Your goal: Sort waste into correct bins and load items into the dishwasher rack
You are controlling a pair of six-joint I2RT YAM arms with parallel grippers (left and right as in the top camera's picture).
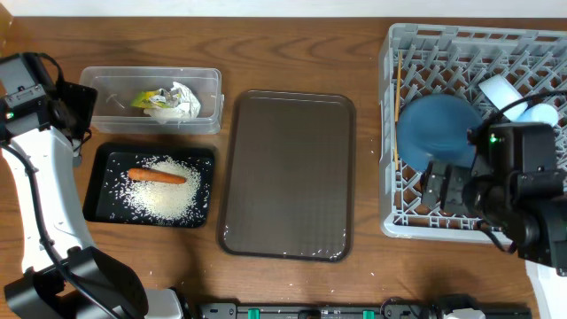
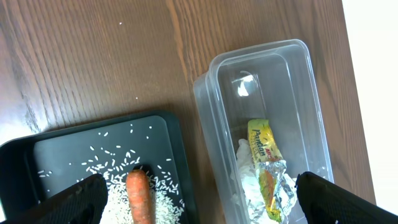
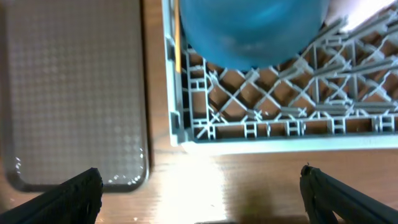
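Both stand wide open and empty: the left gripper [image 2: 199, 180] above the clear tub [image 1: 97, 89] holding tissue [image 1: 182, 99] and wrapper [image 1: 146, 100], the black tray [image 1: 96, 190] with carrot [image 1: 157, 175] and rice [image 1: 168, 199] at the tub's 6 o'clock, and the right gripper [image 3: 200, 173] at the 6 o'clock edge of the dishwasher rack [image 1: 443, 44], blue bowl [image 1: 436, 124] and chopsticks [image 1: 398, 97] inside.

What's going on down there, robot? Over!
Both jaws open, holding nothing. Blue bowl sits in rack; carrot and rice in black tray. Nothing seen in the way.

serving tray [image 1: 288, 173]: dark brown, rectangular, lying flat mid-table | table [image 1: 301, 53]: brown wood grain, light glare near front edge
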